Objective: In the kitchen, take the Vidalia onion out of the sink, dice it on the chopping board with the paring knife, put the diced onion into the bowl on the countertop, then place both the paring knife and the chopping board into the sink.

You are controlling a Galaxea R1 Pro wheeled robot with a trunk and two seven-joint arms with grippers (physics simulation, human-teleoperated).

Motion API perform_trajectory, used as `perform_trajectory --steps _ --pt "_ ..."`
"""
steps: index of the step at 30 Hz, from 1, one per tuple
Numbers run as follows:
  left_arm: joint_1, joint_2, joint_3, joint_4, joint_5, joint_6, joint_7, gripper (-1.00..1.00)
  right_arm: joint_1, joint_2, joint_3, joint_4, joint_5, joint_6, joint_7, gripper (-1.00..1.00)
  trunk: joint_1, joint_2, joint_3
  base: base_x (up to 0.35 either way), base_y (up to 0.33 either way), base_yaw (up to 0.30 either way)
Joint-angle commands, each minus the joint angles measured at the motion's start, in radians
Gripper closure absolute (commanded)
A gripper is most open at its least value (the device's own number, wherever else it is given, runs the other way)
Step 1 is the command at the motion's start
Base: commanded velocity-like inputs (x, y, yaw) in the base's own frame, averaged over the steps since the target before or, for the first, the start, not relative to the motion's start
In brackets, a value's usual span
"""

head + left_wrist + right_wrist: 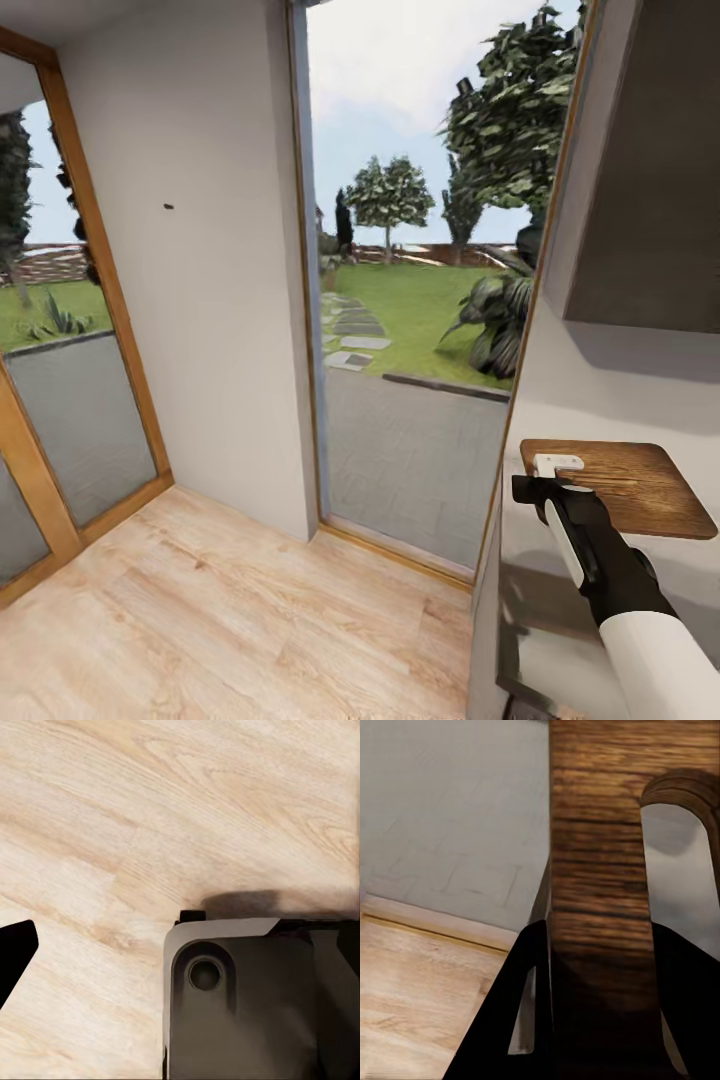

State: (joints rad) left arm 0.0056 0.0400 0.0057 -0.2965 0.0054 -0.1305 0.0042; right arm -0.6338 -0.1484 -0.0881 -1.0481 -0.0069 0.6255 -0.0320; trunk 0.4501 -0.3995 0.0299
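Light wood flooring [200,610] spreads below us, and ahead a tall glass door [410,300] with a thin wooden frame looks out on a paved strip, a lawn with stepping stones and several trees [390,195]. A plain white wall [200,250] stands between that door and another glazed panel at the far left. At the lower right of our head view, our right gripper [548,478] holds the chopping board [640,485] by its left edge, up in the air in front of a pale wall and a dark cabinet [650,180]. We see the board as a brown wooden rectangle with rounded corners and dark streaky grain, lying roughly flat. In our right wrist view its edge [598,907] runs between the two dark fingers [521,1012], which are clamped on it. Our left wrist view looks down on the floor [150,817] and a dark grey part of the robot [255,1005]; we cannot tell how our left fingers stand.
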Motion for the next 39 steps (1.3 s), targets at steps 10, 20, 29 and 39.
perform_trajectory --steps 10,20,29,39 --pt "0.001 0.0 0.0 0.002 0.0 -0.001 0.0 -1.0 0.0 0.0 0.001 -0.001 -0.001 0.005 -0.003 1.0 0.0 0.0 0.012 -0.231 -0.24 0.22" --pt "0.001 0.0 0.0 0.002 -0.001 -0.001 0.0 -1.0 0.0 0.001 0.025 -0.001 -0.001 0.005 -0.003 1.0 0.0 0.0 0.023 -0.231 -0.24 0.22" --pt "0.001 0.0 0.0 0.002 -0.001 -0.001 0.0 -1.0 0.0 0.001 0.025 -0.001 -0.001 0.005 -0.003 1.0 0.0 0.0 0.034 -0.231 -0.24 0.22" --pt "0.001 0.0 0.0 0.002 -0.001 -0.001 0.0 -1.0 0.0 0.001 0.025 0.0 -0.001 0.005 -0.003 1.0 0.0 0.0 0.045 -0.23 -0.24 0.213"
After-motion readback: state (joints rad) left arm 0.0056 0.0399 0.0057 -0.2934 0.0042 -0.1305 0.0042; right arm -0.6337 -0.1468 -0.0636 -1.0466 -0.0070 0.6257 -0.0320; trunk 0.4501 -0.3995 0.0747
